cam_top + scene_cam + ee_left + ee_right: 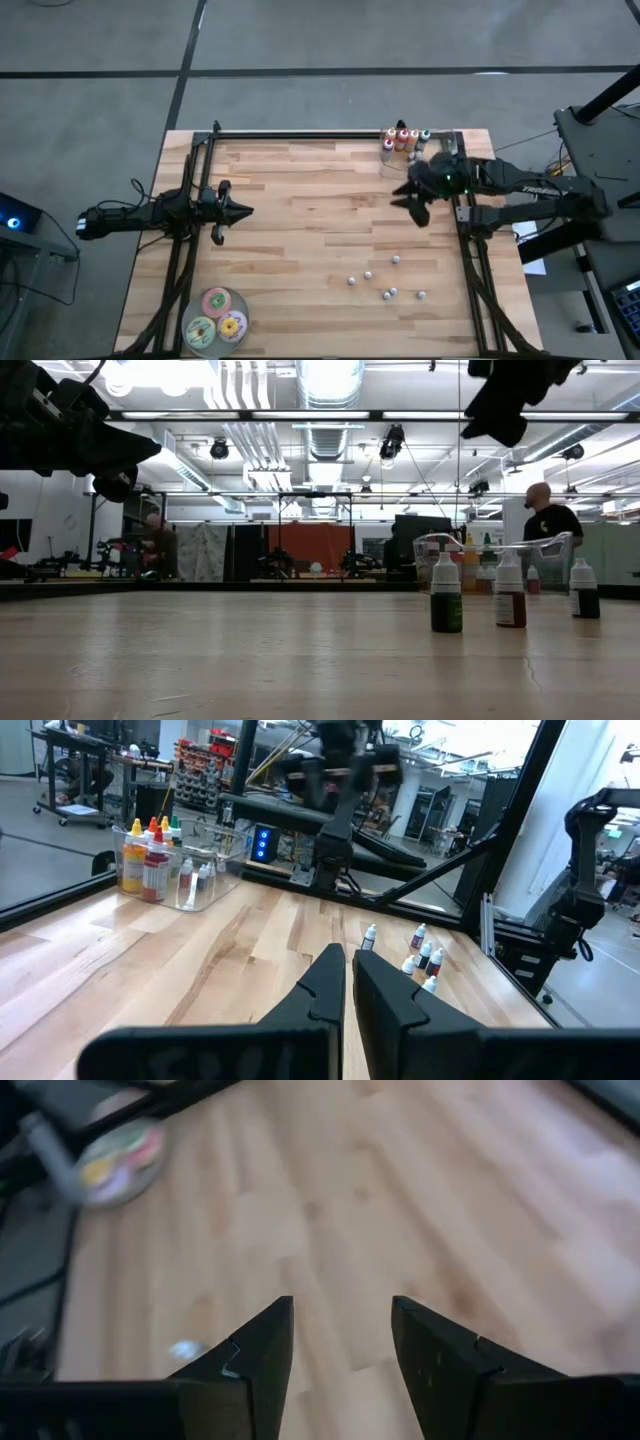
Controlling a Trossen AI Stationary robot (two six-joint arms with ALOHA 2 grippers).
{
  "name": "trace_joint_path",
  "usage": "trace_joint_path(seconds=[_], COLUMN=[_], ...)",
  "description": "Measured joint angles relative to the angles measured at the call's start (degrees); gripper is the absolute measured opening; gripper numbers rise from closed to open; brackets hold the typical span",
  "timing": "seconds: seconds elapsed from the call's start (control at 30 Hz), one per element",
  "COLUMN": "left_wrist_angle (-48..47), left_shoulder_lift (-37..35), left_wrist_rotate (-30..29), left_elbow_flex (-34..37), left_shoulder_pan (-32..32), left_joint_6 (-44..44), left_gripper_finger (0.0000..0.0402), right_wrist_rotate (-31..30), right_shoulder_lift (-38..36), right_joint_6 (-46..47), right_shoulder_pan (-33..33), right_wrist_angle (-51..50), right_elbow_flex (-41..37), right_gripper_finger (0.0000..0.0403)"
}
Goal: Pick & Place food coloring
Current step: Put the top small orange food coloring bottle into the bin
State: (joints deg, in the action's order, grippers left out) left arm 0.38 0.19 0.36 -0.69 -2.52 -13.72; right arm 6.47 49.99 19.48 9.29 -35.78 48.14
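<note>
Landmark: clear plastic bin (402, 150) at the far right corner of the wooden table (300, 240), seen also in the left wrist view (190, 870).
Food coloring in bin: several small bottles (404, 138) with red, orange and yellow bodies stand upright inside it.
Food coloring loose: six tiny bottles (385, 283) stand scattered on the table, well apart from the bin toward the near edge; in the low view three of them (446, 593) stand upright.
Right gripper (412, 200): hangs in the air just beside the bin on its near side, fingers (250, 1355) spread apart, nothing between them.
Left gripper (245, 211): well apart from the bin, across the table at the left side, fingers (325, 985) nearly together, empty.
Discs (217, 318): pink, green and yellow, at the near left corner, farthest from the bin.
</note>
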Motion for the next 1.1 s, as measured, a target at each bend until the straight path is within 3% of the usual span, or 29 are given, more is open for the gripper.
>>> trace_joint_path(seconds=[0.13, 0.37, 0.77, 0.9, 1.1], left_wrist_angle=[0.02, 0.02, 0.02, 0.01, 0.02], left_shoulder_lift=[0.00, 0.01, 0.02, 0.02, 0.00], left_wrist_rotate=[0.00, 0.01, 0.02, 0.01, 0.02], left_elbow_flex=[-0.01, -0.02, -0.02, -0.01, 0.00], left_shoulder_pan=[0.00, 0.00, 0.00, 0.00, 0.00], left_joint_6=[0.01, 0.01, 0.02, 0.01, 0.00], left_gripper_finger=[0.0000, 0.0000, 0.0000, 0.0000, 0.0000], right_wrist_rotate=[-0.41, -0.43, -2.50, -6.97, -7.77], right_shoulder_lift=[2.39, 8.46, 18.43, 19.69, 19.78], right_joint_6=[0.37, 2.63, 2.99, 2.02, 1.33], right_shoulder_pan=[-6.87, -13.33, -20.53, -22.59, -23.42], right_wrist_angle=[-0.01, -1.47, -13.90, -17.91, -21.40], right_elbow_flex=[1.50, 6.02, 14.93, 17.34, 18.08], right_gripper_finger=[0.0162, 0.0164, 0.0164, 0.0164, 0.0184])
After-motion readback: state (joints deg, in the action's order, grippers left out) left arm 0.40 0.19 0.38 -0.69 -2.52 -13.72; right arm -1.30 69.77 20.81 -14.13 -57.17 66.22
